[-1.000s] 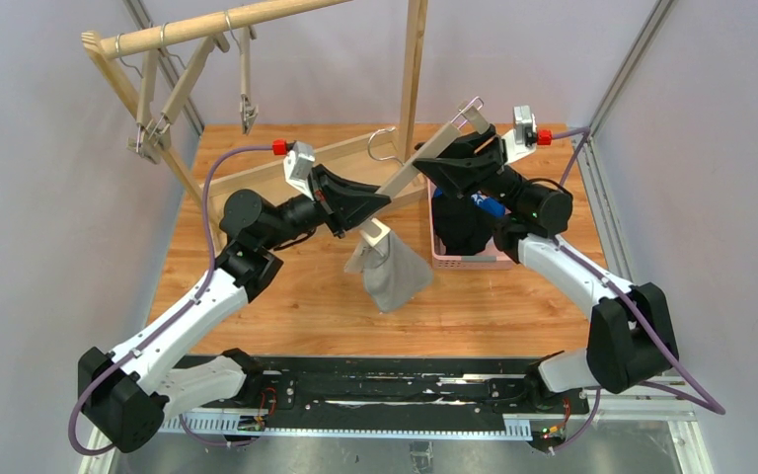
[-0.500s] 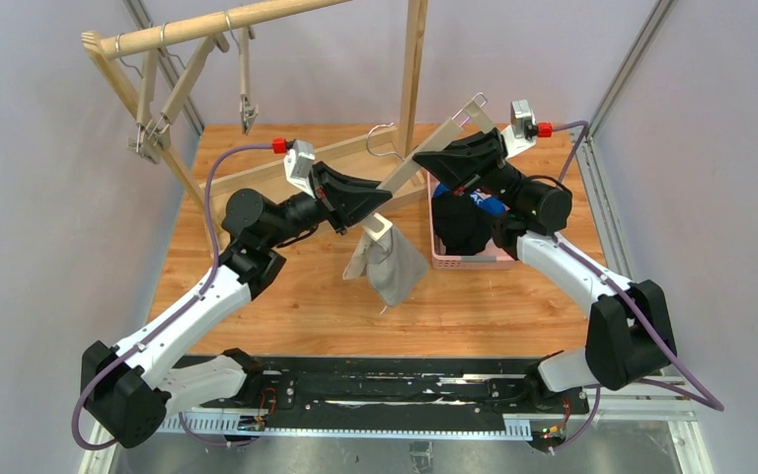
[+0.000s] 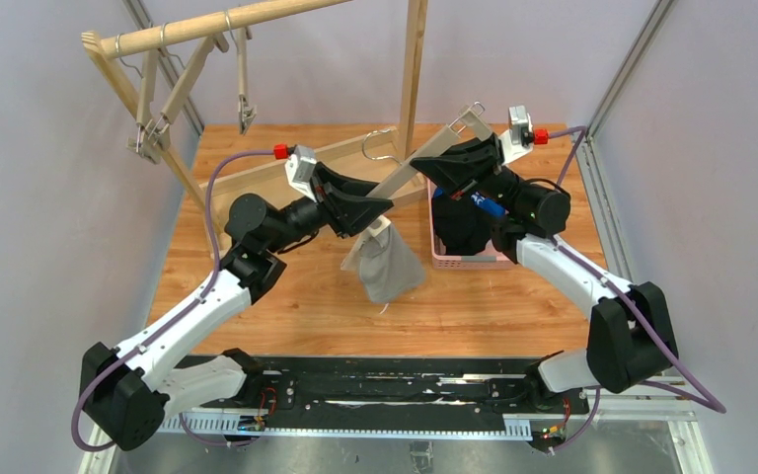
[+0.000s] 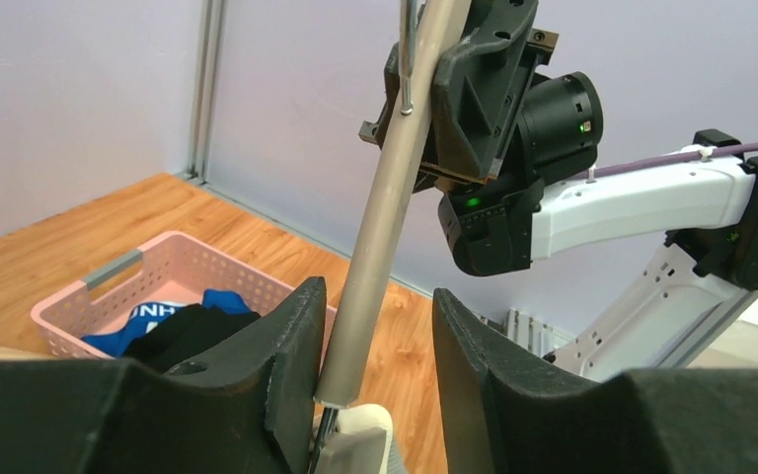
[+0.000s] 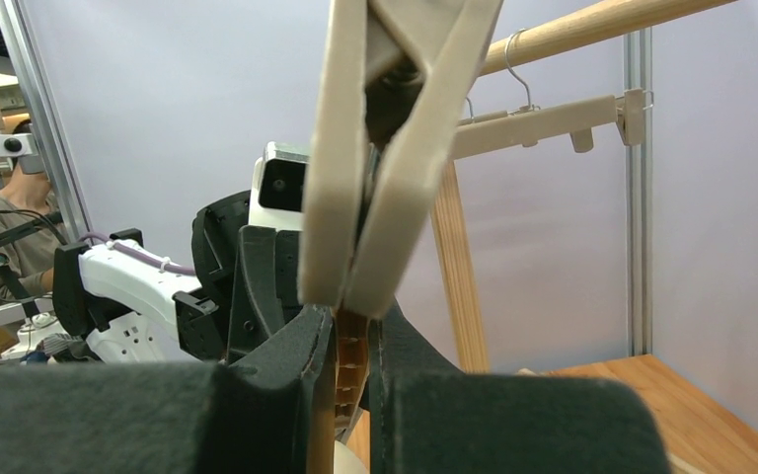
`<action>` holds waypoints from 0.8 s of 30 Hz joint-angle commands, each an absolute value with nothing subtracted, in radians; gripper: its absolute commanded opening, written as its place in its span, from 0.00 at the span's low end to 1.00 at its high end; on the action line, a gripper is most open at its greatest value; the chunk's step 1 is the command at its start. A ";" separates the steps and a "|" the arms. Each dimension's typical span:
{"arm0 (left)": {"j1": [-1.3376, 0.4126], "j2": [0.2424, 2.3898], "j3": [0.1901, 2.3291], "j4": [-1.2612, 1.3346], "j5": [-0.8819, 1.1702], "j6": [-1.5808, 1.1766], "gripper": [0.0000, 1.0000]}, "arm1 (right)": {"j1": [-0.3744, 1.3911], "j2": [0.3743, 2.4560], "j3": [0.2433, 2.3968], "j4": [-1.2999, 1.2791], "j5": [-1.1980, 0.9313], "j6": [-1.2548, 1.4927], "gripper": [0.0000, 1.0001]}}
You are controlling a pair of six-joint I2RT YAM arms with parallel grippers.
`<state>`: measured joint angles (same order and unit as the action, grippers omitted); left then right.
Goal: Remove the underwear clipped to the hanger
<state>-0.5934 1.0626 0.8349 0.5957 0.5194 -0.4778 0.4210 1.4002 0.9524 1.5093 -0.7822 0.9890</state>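
A plastic clip hanger (image 3: 419, 158) is held slanted between both grippers. The grey underwear (image 3: 387, 265) hangs from its lower clip. My left gripper (image 3: 383, 208) is open, its jaws either side of the hanger's lower end just above that clip; in the left wrist view (image 4: 380, 365) the bar (image 4: 385, 217) rests against the left finger. My right gripper (image 3: 432, 166) is shut on the hanger's upper part, with the empty upper clip (image 5: 385, 148) past its fingertips (image 5: 352, 355). The blue underwear (image 3: 486, 205) and the black underwear (image 3: 464, 229) lie in a pink basket (image 3: 469, 261).
A wooden rack (image 3: 207, 30) with three more empty clip hangers (image 3: 158, 109) stands at the back left. Its upright post (image 3: 413, 69) rises just behind the held hanger. The basket also shows in the left wrist view (image 4: 79, 306), below the hanger.
Both arms have kept the hanger about where it was. The grey underwear has stayed in about the same place too. My left gripper has opened, and my right gripper has shut on the hanger.
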 commanded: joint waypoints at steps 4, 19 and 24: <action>-0.607 0.962 0.806 0.505 0.489 -0.360 0.51 | 0.431 1.344 0.942 1.555 -0.753 0.952 0.01; -0.607 0.866 0.828 0.326 0.416 -0.241 0.73 | 0.431 1.289 0.943 1.559 -0.791 0.996 0.01; -0.606 0.874 0.843 0.338 0.423 -0.247 0.76 | 0.431 1.264 0.944 1.559 -0.804 1.012 0.00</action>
<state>-0.5987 0.8726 0.8093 0.3237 0.4198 -0.2581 0.4210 1.3037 0.9428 1.4990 -0.7921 0.9901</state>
